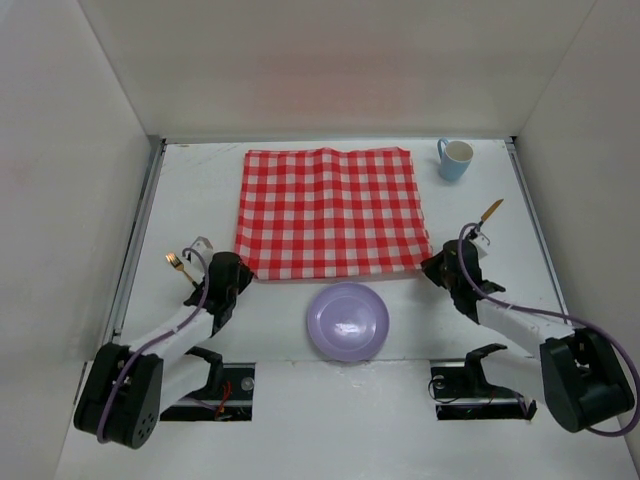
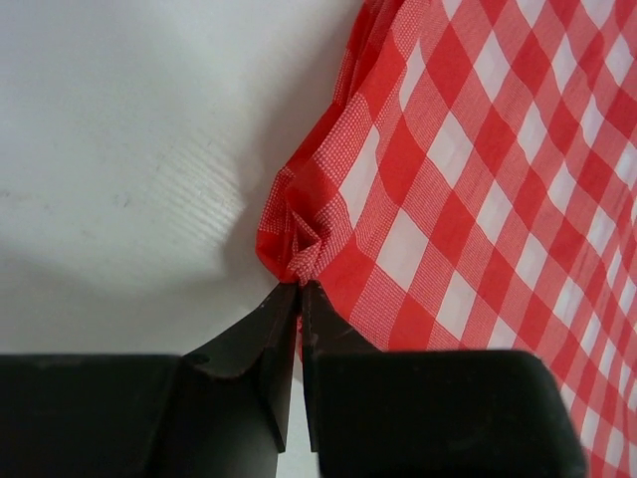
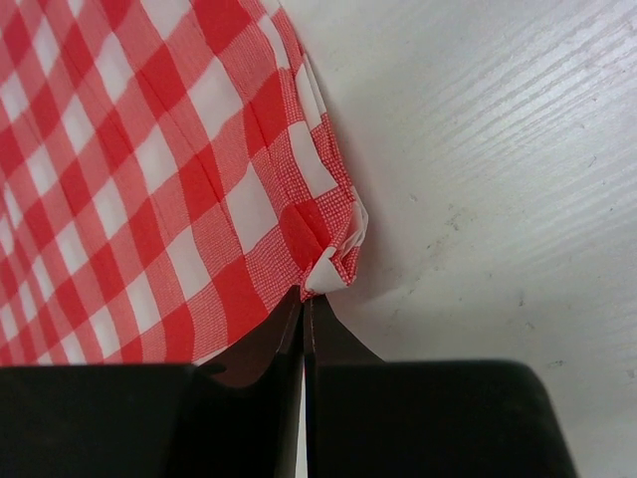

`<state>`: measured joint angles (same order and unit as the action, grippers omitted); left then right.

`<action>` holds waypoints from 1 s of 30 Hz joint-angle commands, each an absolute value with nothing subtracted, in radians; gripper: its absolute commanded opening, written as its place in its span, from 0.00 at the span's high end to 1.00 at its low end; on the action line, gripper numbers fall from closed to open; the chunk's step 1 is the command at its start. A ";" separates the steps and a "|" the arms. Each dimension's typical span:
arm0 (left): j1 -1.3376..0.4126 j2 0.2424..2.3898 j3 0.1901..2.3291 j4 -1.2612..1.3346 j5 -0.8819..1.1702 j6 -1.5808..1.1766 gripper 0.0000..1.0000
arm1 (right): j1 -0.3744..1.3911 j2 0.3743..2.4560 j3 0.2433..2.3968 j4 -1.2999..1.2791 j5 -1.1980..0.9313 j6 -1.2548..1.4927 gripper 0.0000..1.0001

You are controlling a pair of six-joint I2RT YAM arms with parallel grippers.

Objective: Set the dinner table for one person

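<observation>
Left pincer (image 2: 301,291) grips the checked cloth (image 1: 330,210) at its lower-left corner, right pincer (image 3: 304,296) at its lower-right corner, on the white surface (image 1: 200,190); purple plate (image 1: 347,321) at lower centre

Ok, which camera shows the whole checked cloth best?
Top external: the checked cloth is seen whole, spread on the dinner table. The left wrist shows only its near-left corner pinched in the left gripper; the right wrist, its near-right corner in the right gripper.
</observation>
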<state>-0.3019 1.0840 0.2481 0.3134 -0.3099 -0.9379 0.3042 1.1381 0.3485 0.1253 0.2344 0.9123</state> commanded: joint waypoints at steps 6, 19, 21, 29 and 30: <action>-0.355 0.824 0.196 -0.015 -0.339 -0.951 0.95 | 0.303 1.000 0.310 0.009 0.271 0.913 0.93; -0.412 0.781 0.199 -0.109 -0.376 -0.979 0.87 | 0.383 0.873 0.310 -0.124 0.319 0.925 0.51; -0.412 0.767 0.210 -0.118 -0.380 -0.977 0.78 | 0.390 0.829 0.331 -0.171 0.353 0.898 0.40; -0.445 0.696 0.299 -0.176 -0.402 -0.940 0.67 | 0.514 0.767 0.425 -0.305 0.310 0.824 0.34; -0.461 0.698 0.314 -0.176 -0.409 -0.934 0.67 | 0.551 0.784 0.436 -0.316 0.293 0.822 0.34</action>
